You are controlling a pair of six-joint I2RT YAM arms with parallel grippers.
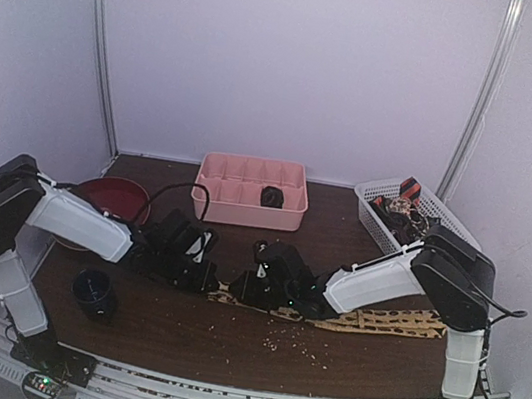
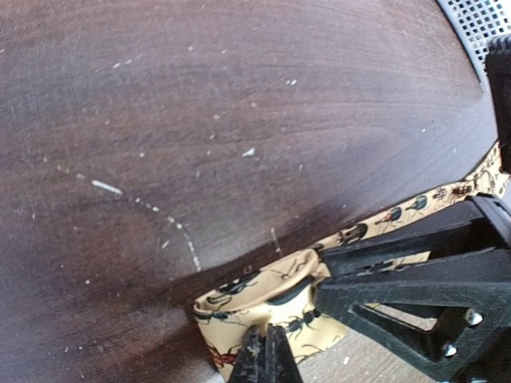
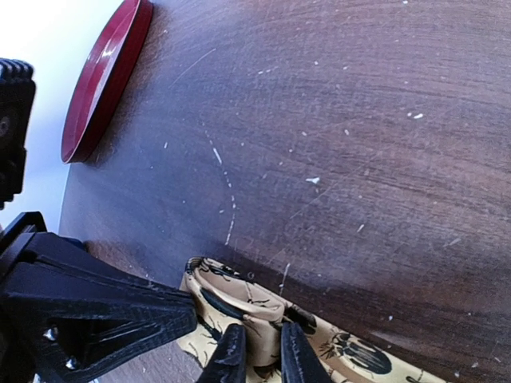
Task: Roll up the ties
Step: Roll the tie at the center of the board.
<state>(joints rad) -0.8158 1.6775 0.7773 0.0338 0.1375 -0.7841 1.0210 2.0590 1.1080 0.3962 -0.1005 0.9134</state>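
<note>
A tan tie with a beetle pattern (image 1: 398, 324) lies along the table toward the right. Its left end is folded into a small loop (image 2: 271, 299), which also shows in the right wrist view (image 3: 239, 299). My left gripper (image 2: 267, 355) is shut, pinching the near edge of the loop. My right gripper (image 3: 255, 355) is closed on a fold of the same loop, with fabric between its fingers. Both grippers meet at the table's middle (image 1: 232, 285). Other dark and red patterned ties (image 1: 405, 206) lie in a white basket (image 1: 373, 194).
A pink compartment tray (image 1: 247, 189) with a dark roll (image 1: 271, 197) stands at the back. A red plate (image 1: 114, 198) lies at the left, also in the right wrist view (image 3: 108, 76). A dark cup (image 1: 92, 292) stands at the front left. Crumbs dot the table.
</note>
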